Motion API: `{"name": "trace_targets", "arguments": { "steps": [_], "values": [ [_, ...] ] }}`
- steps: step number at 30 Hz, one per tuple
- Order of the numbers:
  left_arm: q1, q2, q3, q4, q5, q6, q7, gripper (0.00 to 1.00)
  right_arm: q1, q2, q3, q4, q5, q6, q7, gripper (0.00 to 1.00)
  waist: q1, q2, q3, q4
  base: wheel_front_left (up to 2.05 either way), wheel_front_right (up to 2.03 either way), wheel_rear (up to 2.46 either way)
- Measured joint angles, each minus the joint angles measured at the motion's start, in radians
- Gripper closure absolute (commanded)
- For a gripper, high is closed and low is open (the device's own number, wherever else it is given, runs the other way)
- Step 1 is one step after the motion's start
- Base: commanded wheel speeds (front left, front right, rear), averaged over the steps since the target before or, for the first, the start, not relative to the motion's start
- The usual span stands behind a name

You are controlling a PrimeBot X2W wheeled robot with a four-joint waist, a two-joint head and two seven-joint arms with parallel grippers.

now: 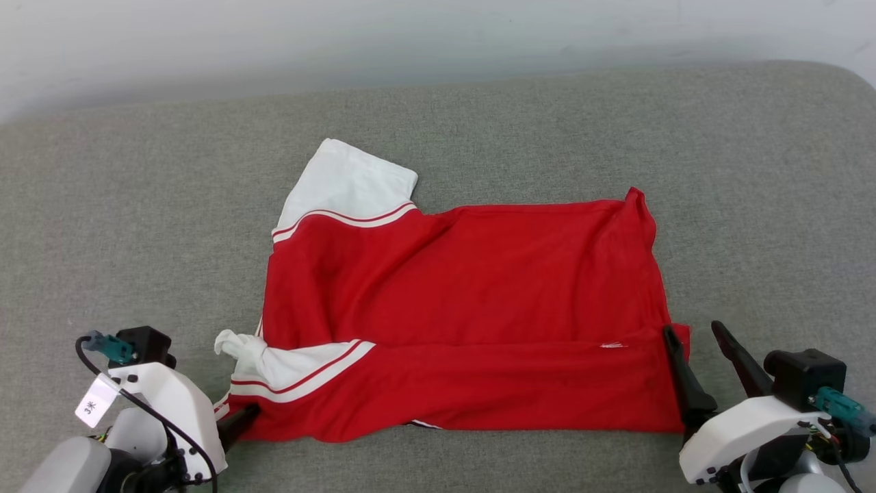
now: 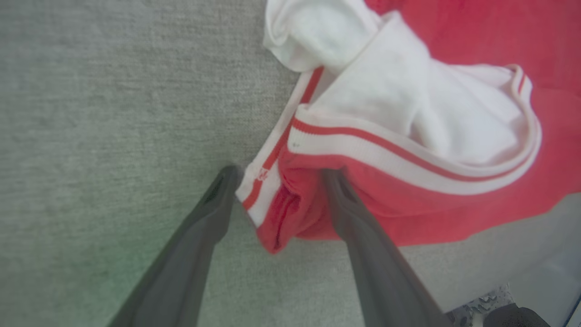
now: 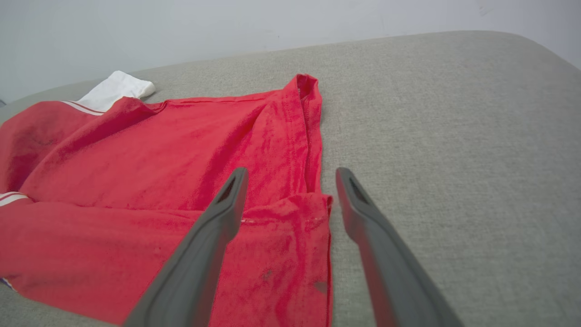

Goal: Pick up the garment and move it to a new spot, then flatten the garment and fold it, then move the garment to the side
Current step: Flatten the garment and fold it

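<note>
The garment [image 1: 465, 287] lies red side up on the grey padded surface [image 1: 479, 116], its near long edge folded over. One white sleeve [image 1: 345, 181] sticks out at the far left, and another [image 1: 287, 366] is bunched at the near left. My left gripper [image 2: 281, 181] is open, its fingers astride the garment's [image 2: 454, 213] near-left corner; it sits low at the left [image 1: 236, 421] in the head view. My right gripper [image 1: 694, 339] is open at the near-right corner. In the right wrist view [image 3: 292, 181], one finger is over the garment [image 3: 159, 163] and the other over bare surface.
A pale wall [image 1: 410, 41] runs behind the far edge of the grey surface. Bare grey surface [image 3: 454, 136] extends to the right of the garment and to its left [image 2: 113, 113]. The surface's corner curves away at the far right.
</note>
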Motion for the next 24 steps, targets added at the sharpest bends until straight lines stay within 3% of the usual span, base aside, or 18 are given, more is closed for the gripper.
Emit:
{"name": "trace_targets", "arguments": {
  "steps": [1, 8, 14, 19, 24],
  "values": [
    [-0.002, -0.004, -0.001, 0.008, -0.003, -0.004, 0.003, 1.00, 0.000, 0.000, -0.004, 0.003, 0.006, 0.000, 0.006, 0.00, 0.0000, 0.0000, -0.001, -0.001, 0.00, 0.00, 0.00],
    [0.002, -0.043, -0.021, 0.024, 0.002, -0.038, -0.049, 1.00, 0.000, -0.016, -0.063, 0.002, 0.066, 0.000, 0.093, 0.00, 0.0000, 0.0000, -0.018, 0.002, 0.00, 0.00, 0.00],
    [0.005, -0.038, -0.006, 0.012, 0.020, -0.047, -0.105, 1.00, 0.016, -0.067, -0.081, -0.028, 0.132, 0.000, 0.349, 0.00, 0.0000, -0.0001, -0.027, 0.017, 0.00, 0.00, 0.00],
    [0.013, -0.019, 0.012, -0.064, 0.043, -0.023, -0.144, 1.00, 0.015, -0.099, -0.047, -0.101, 0.174, 0.000, 0.546, 0.00, 0.0000, 0.0000, -0.021, 0.029, 0.00, 0.00, 0.00],
    [0.020, -0.008, 0.027, -0.145, 0.061, 0.001, -0.162, 1.00, -0.013, -0.124, -0.006, -0.102, 0.181, 0.000, 0.646, 0.00, 0.0000, 0.0000, 0.006, 0.042, 0.00, 0.00, 0.00]
  ]
}}
